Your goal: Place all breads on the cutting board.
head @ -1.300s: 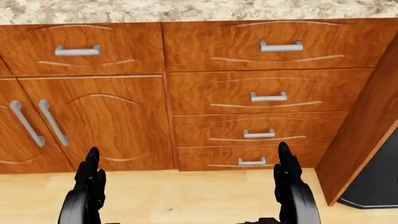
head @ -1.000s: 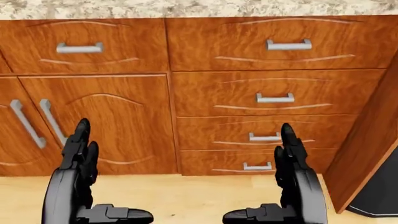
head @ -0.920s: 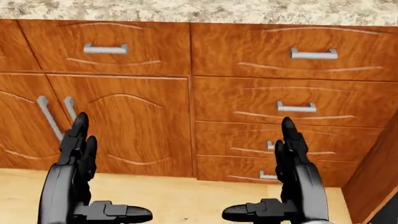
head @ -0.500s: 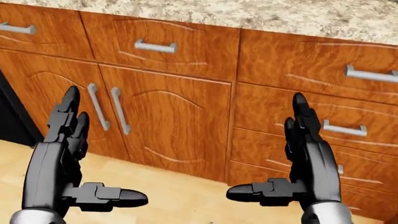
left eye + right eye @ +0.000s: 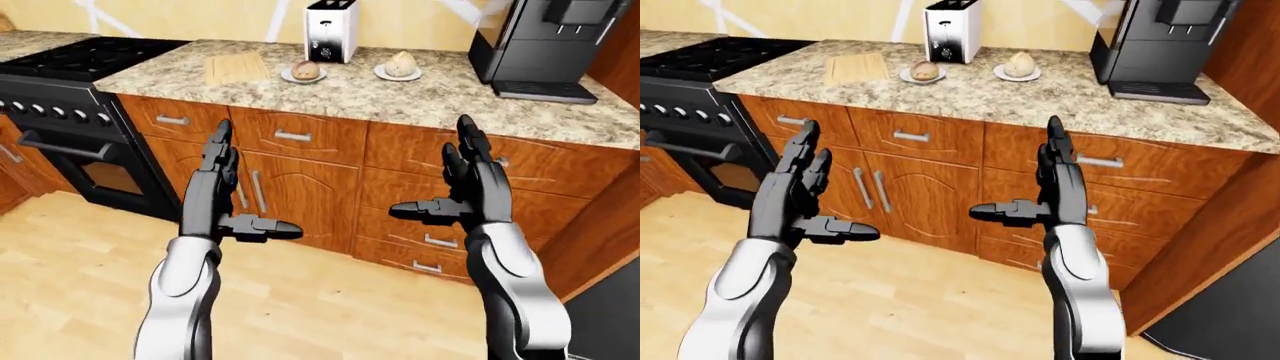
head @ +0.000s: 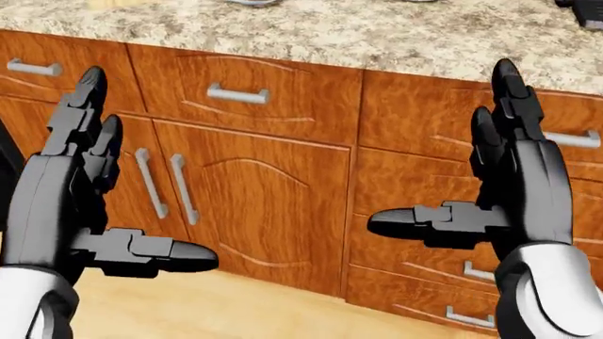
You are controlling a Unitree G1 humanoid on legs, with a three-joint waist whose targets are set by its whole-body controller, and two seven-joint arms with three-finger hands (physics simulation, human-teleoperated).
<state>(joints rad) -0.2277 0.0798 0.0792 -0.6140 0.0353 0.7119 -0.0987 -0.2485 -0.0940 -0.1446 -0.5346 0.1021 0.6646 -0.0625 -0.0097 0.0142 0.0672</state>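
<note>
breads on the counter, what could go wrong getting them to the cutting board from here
Each bread sits on a small plate, so a grab could drag the plate along. Both lie beside the toaster, which an arm might bump. The cutting board lies near the counter's stove-side edge.

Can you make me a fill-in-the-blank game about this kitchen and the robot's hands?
1. Each bread sits on its own small ____.
2. The cutting board has ____ breads on it.
3. The toaster stands between the stove and the ____ machine.
4. Both the left hand and right hand are ____.

Missing words: plate, no, coffee, open
</note>
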